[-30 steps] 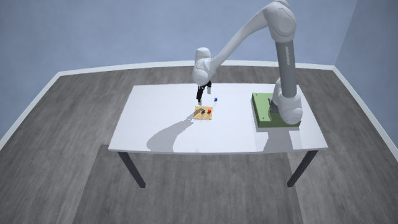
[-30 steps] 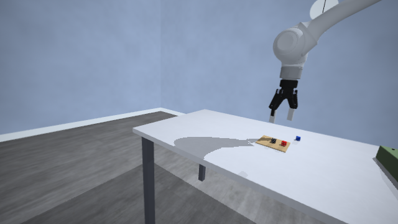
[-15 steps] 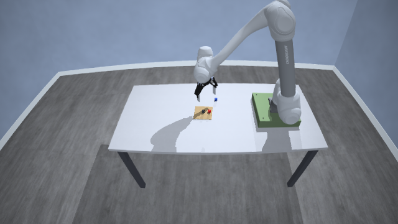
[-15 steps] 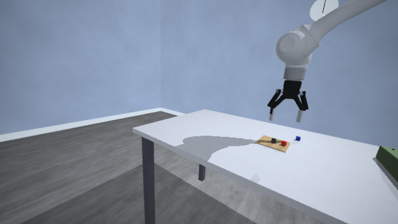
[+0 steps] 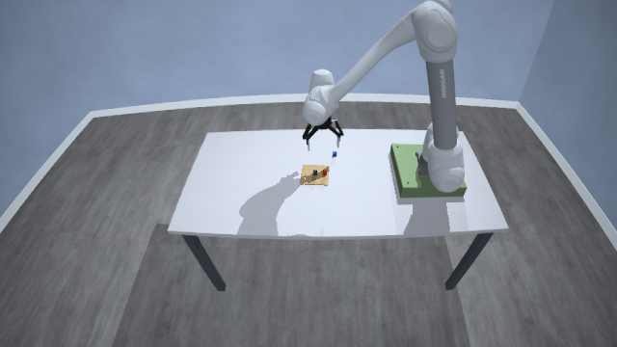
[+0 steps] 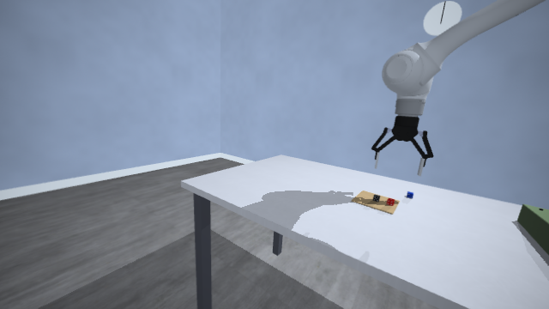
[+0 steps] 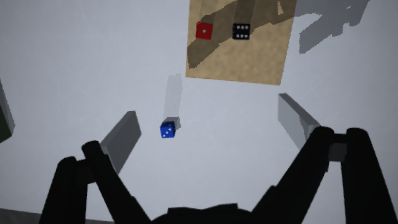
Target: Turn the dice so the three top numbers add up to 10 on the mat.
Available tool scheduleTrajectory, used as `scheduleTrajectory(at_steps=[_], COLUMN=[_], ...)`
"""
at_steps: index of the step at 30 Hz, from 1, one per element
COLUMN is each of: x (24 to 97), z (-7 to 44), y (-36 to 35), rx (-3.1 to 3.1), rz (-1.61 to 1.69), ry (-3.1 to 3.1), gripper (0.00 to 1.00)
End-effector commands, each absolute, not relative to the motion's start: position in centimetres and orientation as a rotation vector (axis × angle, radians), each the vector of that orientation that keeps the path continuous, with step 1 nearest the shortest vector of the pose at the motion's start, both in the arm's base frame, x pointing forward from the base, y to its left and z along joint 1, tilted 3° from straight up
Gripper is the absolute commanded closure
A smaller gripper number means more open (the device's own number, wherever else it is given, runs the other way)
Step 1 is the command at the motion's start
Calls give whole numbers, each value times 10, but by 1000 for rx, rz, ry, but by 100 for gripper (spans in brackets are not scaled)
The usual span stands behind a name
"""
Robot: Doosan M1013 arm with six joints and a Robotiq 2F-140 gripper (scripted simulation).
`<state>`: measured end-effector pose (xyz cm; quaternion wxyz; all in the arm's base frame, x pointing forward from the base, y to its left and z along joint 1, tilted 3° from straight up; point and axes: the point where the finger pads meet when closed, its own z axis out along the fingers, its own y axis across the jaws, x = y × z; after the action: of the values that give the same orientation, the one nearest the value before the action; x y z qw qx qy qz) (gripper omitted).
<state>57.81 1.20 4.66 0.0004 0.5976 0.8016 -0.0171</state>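
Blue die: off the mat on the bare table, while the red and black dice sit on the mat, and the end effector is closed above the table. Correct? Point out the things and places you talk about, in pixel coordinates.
One error: the end effector (image 5: 323,146) (image 6: 398,171) (image 7: 206,115) is open, its fingers spread wide, as the exterior view shows. The rest stands: blue die (image 5: 335,154) (image 6: 410,195) (image 7: 167,130) off the mat (image 5: 308,182) (image 6: 364,196) (image 7: 235,67), red (image 5: 325,173) (image 6: 390,202) (image 7: 204,31) and black (image 5: 315,173) (image 6: 376,198) (image 7: 241,31) dice on it.

Shows the tool (image 5: 323,146) (image 6: 398,171) (image 7: 206,115) swivelled about its upright axis, looking wider-spread from outside, and shifted slightly toward the blue die (image 5: 335,154) (image 6: 410,195) (image 7: 167,130).
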Motion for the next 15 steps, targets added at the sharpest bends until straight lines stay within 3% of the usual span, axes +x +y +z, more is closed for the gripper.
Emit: scheduleTrajectory(at_steps=[1, 15], x=[574, 561], z=[46, 45], y=[3, -20], rx=[2080, 2537], rz=[-67, -61], ry=[2338, 1817], gripper=[0, 0])
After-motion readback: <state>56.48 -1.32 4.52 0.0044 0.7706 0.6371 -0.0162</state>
